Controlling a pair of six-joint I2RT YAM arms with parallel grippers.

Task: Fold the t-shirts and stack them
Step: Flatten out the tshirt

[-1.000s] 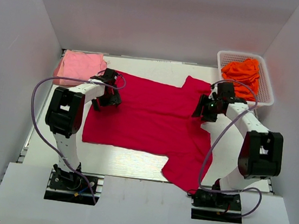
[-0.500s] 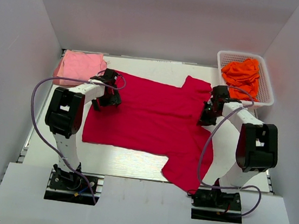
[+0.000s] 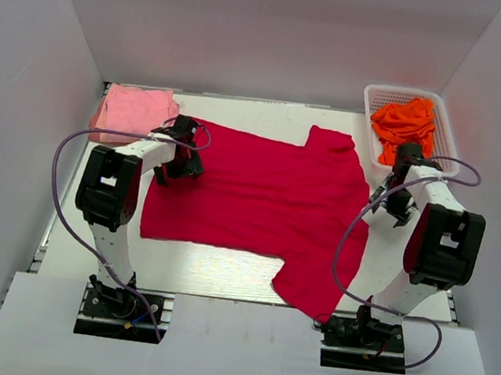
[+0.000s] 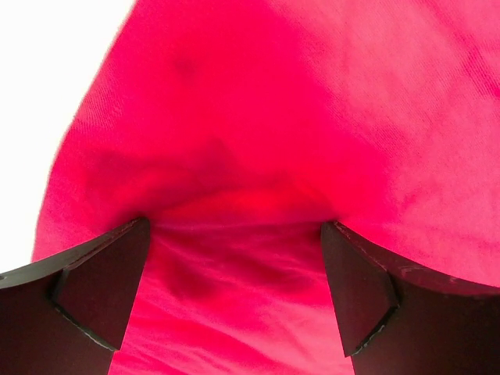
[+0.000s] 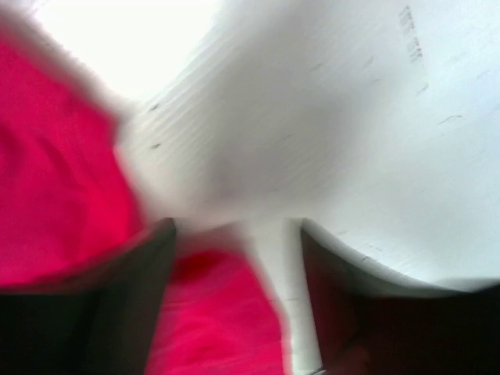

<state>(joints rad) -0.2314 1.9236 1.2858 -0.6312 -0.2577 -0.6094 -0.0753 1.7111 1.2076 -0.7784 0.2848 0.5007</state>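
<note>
Fold ahead: lower wide-open left hand (image 4: 234,225) onto far-left corner of shirt (image 3: 258,198), pinch both layers; bring right hand (image 5: 236,225), parted and seemingly empty over surface (image 3: 213,270), onto right edge.

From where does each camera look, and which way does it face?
Top external: above, behind both arms, facing down on table, crimson t-shirt, pink t-shirt, basket; arms show.
Left wrist: facing down at crimson t-shirt; left gripper's spread fingers show.
Right wrist: blurred, facing table and shirt edge; right gripper's fingers show.
All share the crimson t-shirt.
</note>
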